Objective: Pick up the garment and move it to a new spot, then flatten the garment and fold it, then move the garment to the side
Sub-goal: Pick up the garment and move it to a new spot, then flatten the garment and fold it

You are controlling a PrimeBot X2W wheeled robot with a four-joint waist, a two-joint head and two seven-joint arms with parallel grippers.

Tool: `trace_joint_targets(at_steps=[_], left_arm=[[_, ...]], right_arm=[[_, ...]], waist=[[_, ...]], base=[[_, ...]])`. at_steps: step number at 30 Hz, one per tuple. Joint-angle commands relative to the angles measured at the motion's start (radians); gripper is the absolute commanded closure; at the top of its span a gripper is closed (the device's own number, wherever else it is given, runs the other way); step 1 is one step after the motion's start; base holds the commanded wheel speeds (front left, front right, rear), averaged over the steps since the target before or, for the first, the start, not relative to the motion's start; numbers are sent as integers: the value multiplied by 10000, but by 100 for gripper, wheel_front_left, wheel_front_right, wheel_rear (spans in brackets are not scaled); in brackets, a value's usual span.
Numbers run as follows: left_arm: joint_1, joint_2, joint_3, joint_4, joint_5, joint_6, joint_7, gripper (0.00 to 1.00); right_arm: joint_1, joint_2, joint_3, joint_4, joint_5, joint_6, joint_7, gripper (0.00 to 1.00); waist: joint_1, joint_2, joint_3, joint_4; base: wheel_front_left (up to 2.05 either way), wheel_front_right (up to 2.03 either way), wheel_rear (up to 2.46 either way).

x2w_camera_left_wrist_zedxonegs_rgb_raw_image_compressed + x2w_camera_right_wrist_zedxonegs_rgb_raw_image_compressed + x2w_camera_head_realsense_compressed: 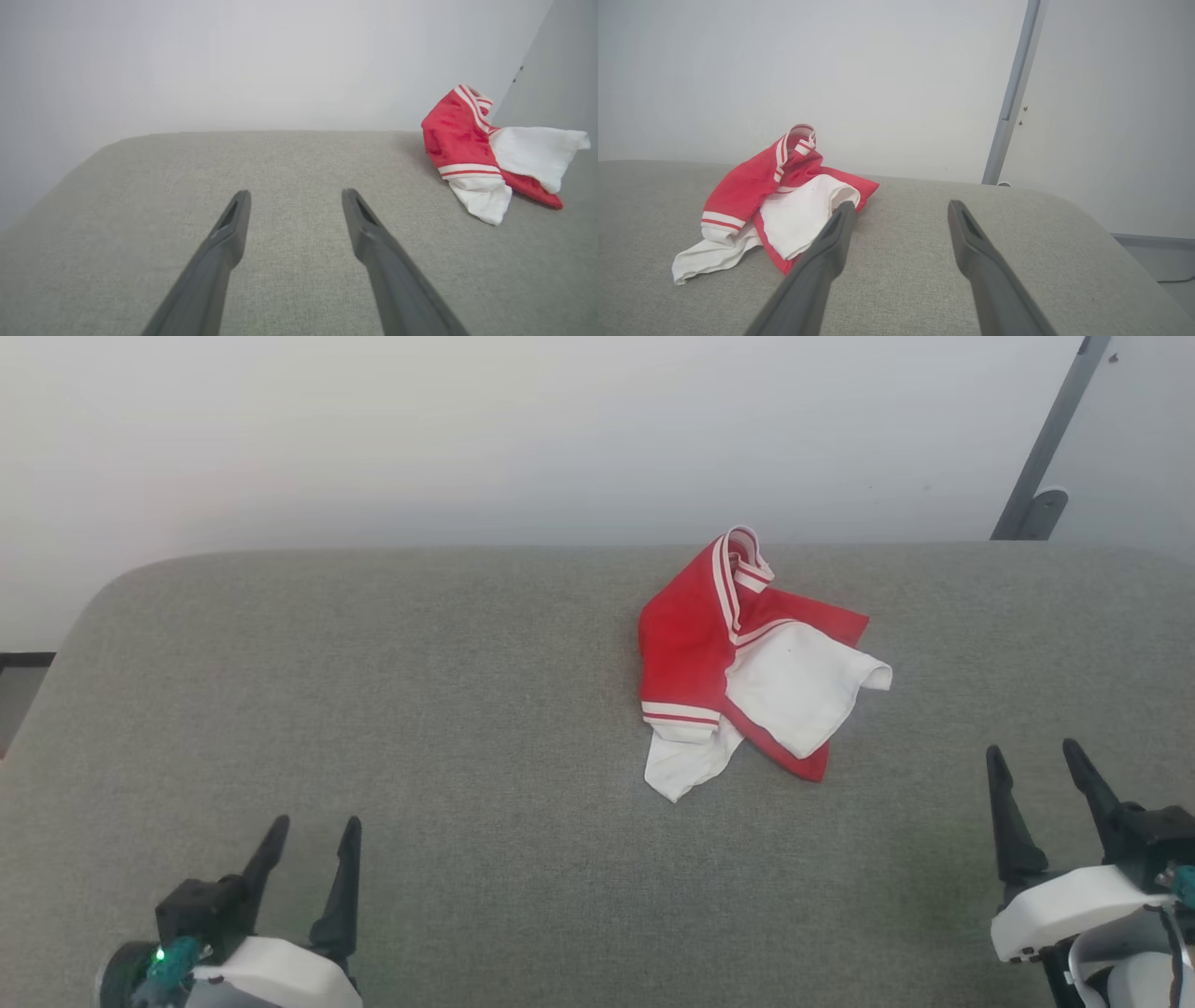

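Garment (738, 653) lies crumpled toward the far edge of the grey cushion (448, 709), nearer the right gripper (1032, 749) than the left gripper (316, 823); both stand clear of it, fingers spread wide. A clean lift likely calls for pinching a raised fold, not pressing into the padding

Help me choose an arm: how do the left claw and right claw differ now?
The right claw sits nearer the garment; the left claw is farther off. The garment lies ahead-right of the left claw, ahead-left of the right claw. Both are open and empty.
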Motion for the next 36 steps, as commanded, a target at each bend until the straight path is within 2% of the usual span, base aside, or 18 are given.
trace_joint_targets(at_steps=[1, 5, 10, 17, 27, 31, 36], left_arm=[[73, -2, 153, -196, 344, 29, -45, 0], [354, -400, 702, -827, 1344, -240, -45, 0], [613, -879, 1149, -940, 2099, -547, -45, 0], [741, -1379, 1660, -887, 2562, -888, -46, 0], [728, -1802, 2102, -984, 2879, -1188, -46, 0], [684, -2033, 2132, -1003, 2940, -1268, -46, 0], [425, -2306, 2021, -907, 2964, -1343, -46, 0]], right_arm=[[-70, -14, 0, -78, -43, 1, -33, 0], [-185, -54, 48, -270, -76, 1, -33, 0], [-246, -64, 169, -323, -84, 1, -33, 0], [-181, -27, 218, -276, -89, 1, -33, 0], [-337, -182, 448, -134, -101, 1, -33, 0], [-791, -585, 975, 229, 65, 1, 321, 0], [-1963, -1733, 2355, 442, 383, 1, 2194, 0]], waist=[[0, -1, -8, -6], [0, -1, 2, -15], [0, -1, 42, -46], [0, -1, 109, -59], [0, -1, 209, -55], [0, -1, 480, 24], [0, -1, 1005, 228]], base=[[0, 0, 0], [0, 0, 0], [0, 0, 0], [0, 0, 0], [0, 0, 0], [0, 0, 0], [0, 0, 0]])
